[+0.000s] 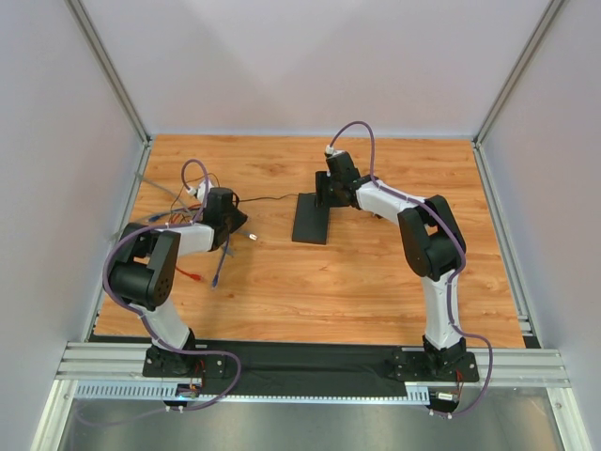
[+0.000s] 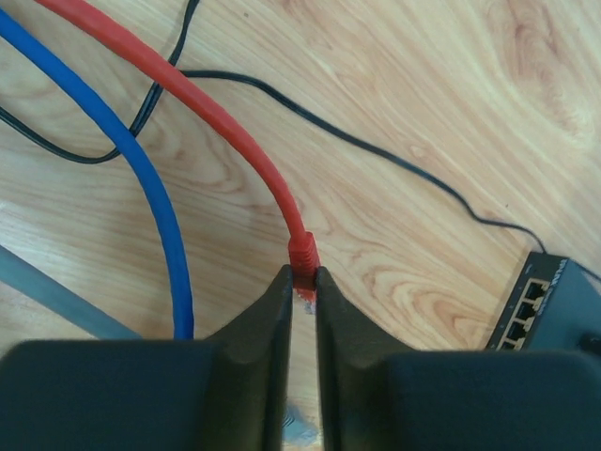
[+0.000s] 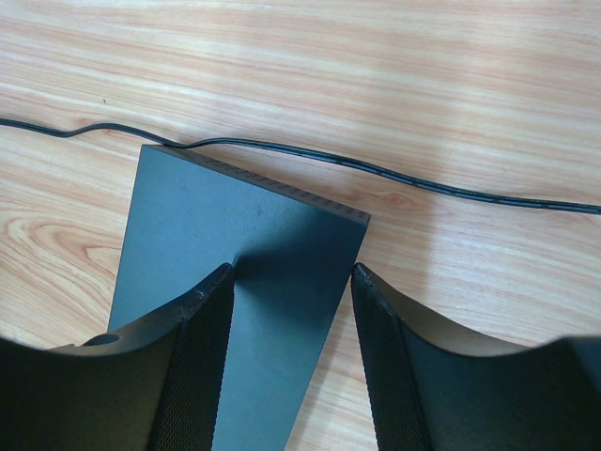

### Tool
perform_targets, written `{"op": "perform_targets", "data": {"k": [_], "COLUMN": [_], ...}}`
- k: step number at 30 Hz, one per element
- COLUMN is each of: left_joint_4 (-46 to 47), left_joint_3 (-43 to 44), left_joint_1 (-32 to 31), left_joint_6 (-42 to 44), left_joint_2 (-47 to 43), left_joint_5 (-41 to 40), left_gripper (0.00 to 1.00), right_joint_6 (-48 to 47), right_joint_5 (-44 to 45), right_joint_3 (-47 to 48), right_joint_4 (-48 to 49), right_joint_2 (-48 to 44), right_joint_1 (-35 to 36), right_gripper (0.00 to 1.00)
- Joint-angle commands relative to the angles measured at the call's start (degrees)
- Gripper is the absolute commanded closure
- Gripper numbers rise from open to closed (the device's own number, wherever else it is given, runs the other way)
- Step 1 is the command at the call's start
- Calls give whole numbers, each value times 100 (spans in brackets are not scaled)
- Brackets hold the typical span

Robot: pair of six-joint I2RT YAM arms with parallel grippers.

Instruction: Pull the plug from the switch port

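Wood-grain table (image 1: pixel 376 282), both arms reaching out over it.

Far left: a blue round cable (image 2: pixel 161 207) and a red round cable (image 2: pixel 216 117) lie on the wood side by side, not touching where the left wrist view shows them.

The left gripper (image 2: pixel 303 275) is low over the table with its jaws narrow, pinching the red plastic cable plug (image 2: pixel 302 252). The plug's red boot sticks out just past the fingertips, and the red cable arcs away from it. The plug is out of the port and well apart from the switch.

Centre: the flat matte-black rectangular switch (image 1: pixel 312 221) lies flat on the table, to the right of the left gripper. A row of ports on its thin edge faces that gripper, and the ones in view look empty. A thin black cable (image 3: pixel 470 193) runs along the wood just behind the switch's far edge.

Right: the right gripper (image 3: pixel 293 271) sits on the switch's far end, jaws part-way apart and not closed on the box. One ribbed pad is over the top face and the other is at the side edge. Exact contact is hard to tell.
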Motion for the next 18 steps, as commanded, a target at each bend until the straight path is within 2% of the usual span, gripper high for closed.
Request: {"op": "perform_targets", "data": {"k": [1,2,5,18], "left_joint_4": [-90,-98,-98,227], "left_joint_3": [109,100,100,-32], "left_joint_1": [17,17,17,-228], "left_joint_6": [143,134,187,292], "left_joint_2": [-41,-67,-190,-507], "left_joint_5": [163,207,260,682], "left_gripper": [70,61,55,53], "right_joint_6": [-199,-208,-200,-217], "right_joint_5": [298,289,289,263], "right_joint_3": [-89,-80,-89,-124], "right_joint_4": [-627,-618,-618,-557], "right_joint_2": [323,323,314,252], "right_joint_1": [-83,-92,-92,-83], "right_gripper": [46,46,46,41]}}
